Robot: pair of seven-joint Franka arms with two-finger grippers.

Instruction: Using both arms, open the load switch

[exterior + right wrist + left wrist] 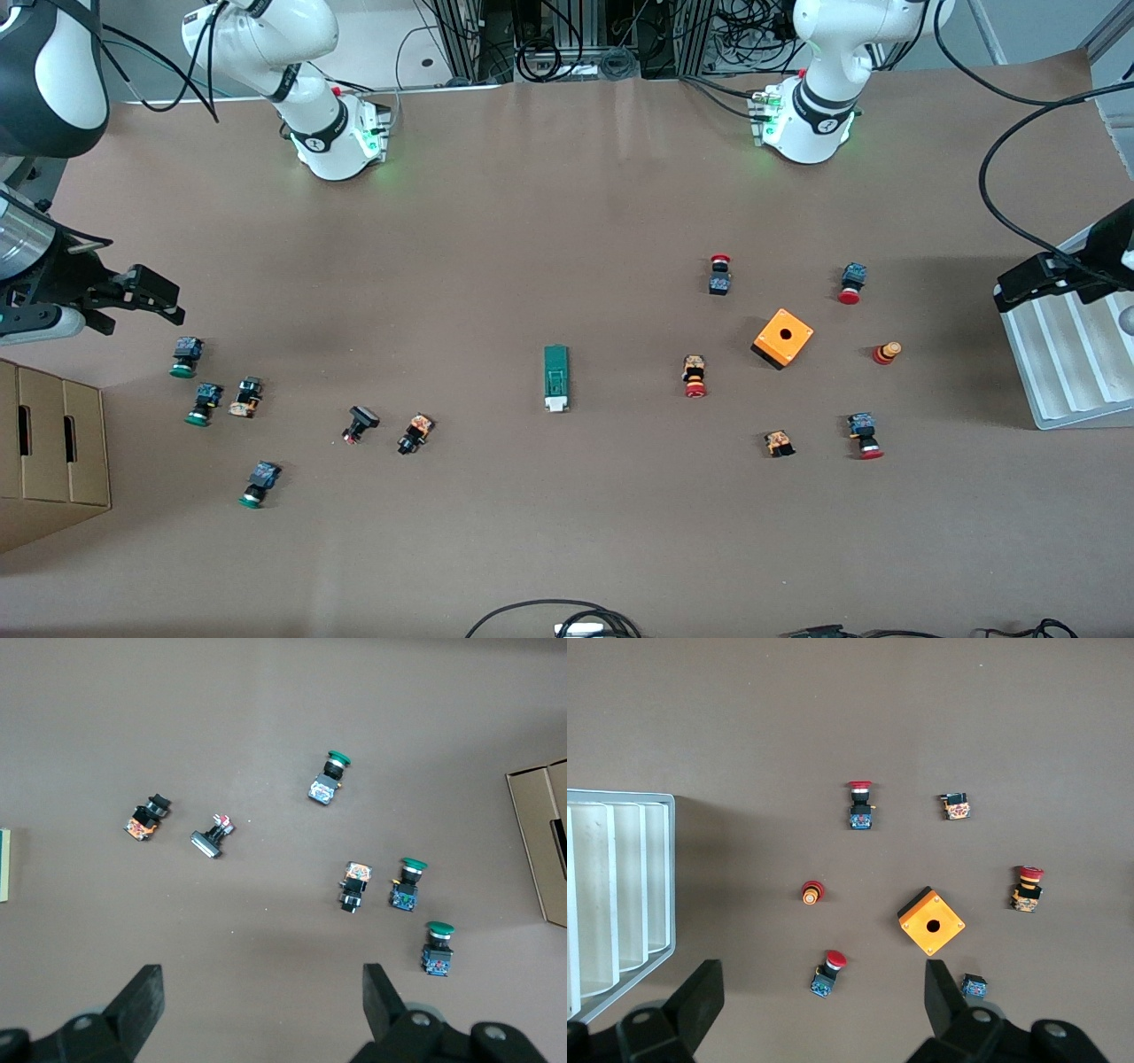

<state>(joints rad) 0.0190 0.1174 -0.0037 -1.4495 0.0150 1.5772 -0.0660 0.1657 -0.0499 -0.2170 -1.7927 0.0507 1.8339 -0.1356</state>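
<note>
Well apart and aloft: left gripper [819, 1001] over the red push buttons by the ribbed tray [1063, 372], right gripper [261, 1005] over the green-capped ones by the cardboard box [49, 443] — both spread wide, holding nothing. One load switch [555, 378] mid-table, untouched; one orange box [783, 338].

We see a dark-green load switch [555, 377] with a white end on the plain brown table [567, 221]. An orange box [783, 338] shows a black hole. Push buttons wear red caps [849, 296] or green caps [182, 371]. Both arms [292, 71] are white with black bands.
</note>
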